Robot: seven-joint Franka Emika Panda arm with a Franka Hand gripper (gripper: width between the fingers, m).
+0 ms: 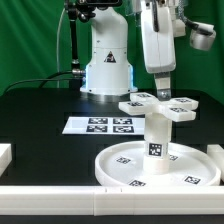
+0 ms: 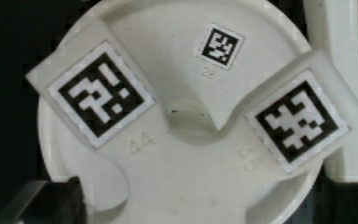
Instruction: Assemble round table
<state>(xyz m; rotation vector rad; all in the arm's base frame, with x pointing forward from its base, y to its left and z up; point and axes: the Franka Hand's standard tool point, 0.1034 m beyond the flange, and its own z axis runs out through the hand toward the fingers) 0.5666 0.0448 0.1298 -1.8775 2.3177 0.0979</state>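
Note:
The round table's large rimmed disc [image 1: 118, 172] lies near the front of the black table. The short thick cylinder [image 1: 157, 140] stands upright in its middle. The cross-shaped piece [image 1: 150, 105] sits on top of the cylinder. My gripper [image 1: 161, 92] hangs just over the cross, open. In the wrist view the cross-shaped piece [image 2: 194, 115] fills the picture with two big tags showing, and the disc [image 2: 149, 35] lies beneath it. My gripper [image 2: 197, 205] has its dark fingers [image 2: 48, 205] spread wide at either side of the middle of the cross, with a gap showing.
The marker board [image 1: 100, 125] lies flat behind the disc, towards the exterior view's left. The arm's white base [image 1: 106, 70] stands at the back. A white block [image 1: 5, 155] sits at the left edge and a white bar [image 1: 60, 205] runs along the front.

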